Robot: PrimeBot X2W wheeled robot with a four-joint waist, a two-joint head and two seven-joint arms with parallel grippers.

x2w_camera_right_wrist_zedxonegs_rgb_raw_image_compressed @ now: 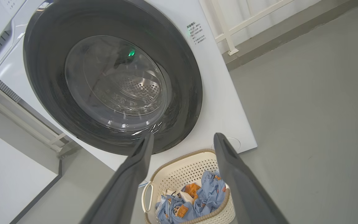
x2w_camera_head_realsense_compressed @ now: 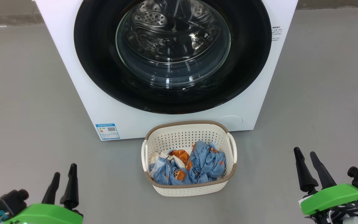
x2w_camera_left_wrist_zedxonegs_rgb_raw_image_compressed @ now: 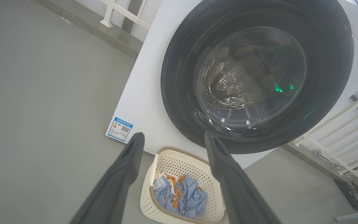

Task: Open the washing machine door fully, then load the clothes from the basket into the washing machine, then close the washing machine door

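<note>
Left gripper is hovering over the floor at the lower left of the head view, its fingers standing wide apart and gripping nothing. Right gripper is hovering at the lower right, fingers likewise spread wide and empty. Both are pointing toward the machine, and neither is touching anything.

Between them, well apart from each, the basket is sitting upright on the floor just in front of the machine, its far rim near the white front panel. The clothes are lying crumpled in the basket's bottom, mostly toward the near side and below the rim.

Behind the basket, the door is sitting closed against the machine's front, its black rim ringing the glass, through which the steel drum is showing. A blue sticker is showing at the front's lower left corner. A round cap is sitting at the lower right, just behind the basket's far right corner.
</note>
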